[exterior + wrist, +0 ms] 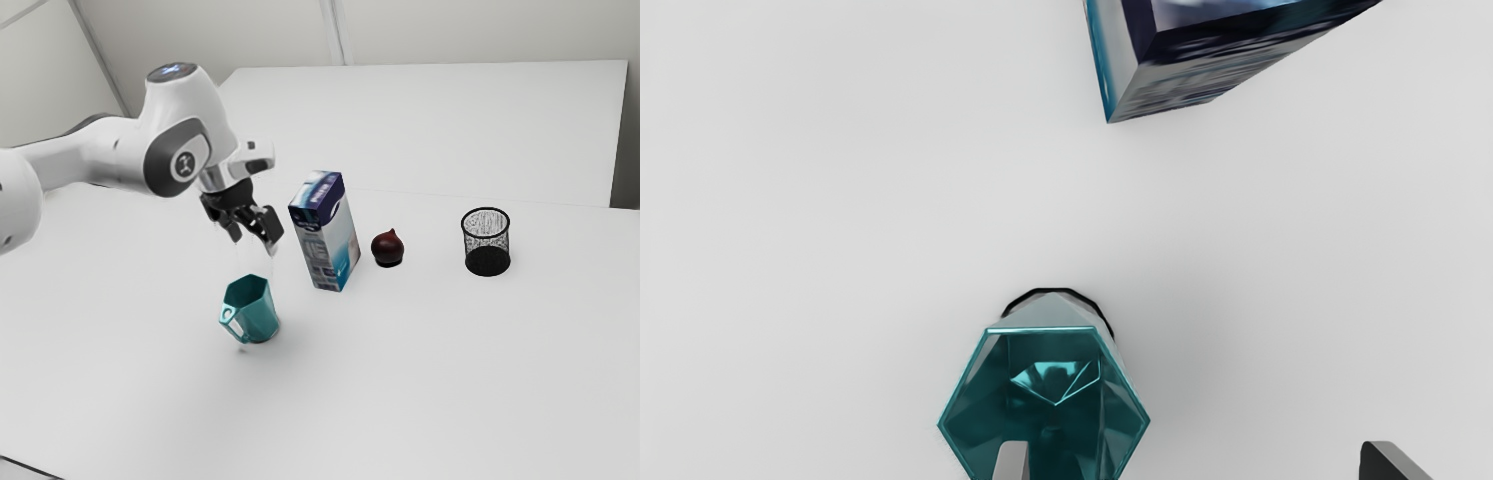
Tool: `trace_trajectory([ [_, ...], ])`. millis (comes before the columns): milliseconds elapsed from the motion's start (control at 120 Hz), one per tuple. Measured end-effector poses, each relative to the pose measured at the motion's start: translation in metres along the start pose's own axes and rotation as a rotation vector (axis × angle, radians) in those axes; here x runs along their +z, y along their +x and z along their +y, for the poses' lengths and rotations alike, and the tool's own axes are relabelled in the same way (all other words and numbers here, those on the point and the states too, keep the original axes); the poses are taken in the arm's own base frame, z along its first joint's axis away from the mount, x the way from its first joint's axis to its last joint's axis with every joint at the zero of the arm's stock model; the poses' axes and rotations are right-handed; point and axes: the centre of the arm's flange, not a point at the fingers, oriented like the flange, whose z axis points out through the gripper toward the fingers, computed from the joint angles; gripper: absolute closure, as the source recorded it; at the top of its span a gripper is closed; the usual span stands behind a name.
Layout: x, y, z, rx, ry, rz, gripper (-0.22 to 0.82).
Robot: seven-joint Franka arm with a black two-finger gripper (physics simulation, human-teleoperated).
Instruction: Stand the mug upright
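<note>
Nearest the exterior camera among the things on the table (405,390) is the mug (251,312), teal and six-sided. It stands upright on its base, mouth up, its handle (234,323) at about seven to eight o'clock of the body in that view. From the mug, the gripper (255,248) is at twelve o'clock in the exterior view, pointing down above it.

The fingers (1012,461) are wide apart with nothing clamped between them. In the wrist view one finger overlaps the mug's mouth, while the other stands off well to the side; whether the first touches the mug I cannot tell. A dark curved line shows round the mug's base there.

The carton (327,240), purple on top with white and blue sides, stands upright near the mug, at between one and two o'clock from it in the exterior view. At about two o'clock, farther out, sits the bulb (387,247), dark red-brown with a pointed tip, just beside the carton. The basket (486,259), black mesh, is upright at three o'clock from the bulb, well apart. The arm (150,150), white, comes in from nine o'clock.
</note>
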Motion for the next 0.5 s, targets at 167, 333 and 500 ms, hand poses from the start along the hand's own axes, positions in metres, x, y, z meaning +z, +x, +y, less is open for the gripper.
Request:
trace_trajectory([
  [167,-0.070,0.020,0.000,0.001,0.021,0.041,0.03],
  [333,-0.123,0.039,-0.019,-0.040,0.007,0.036,0.02],
  [500,-0.146,0.040,-0.039,-0.094,0.014,-0.007,0.01],
])
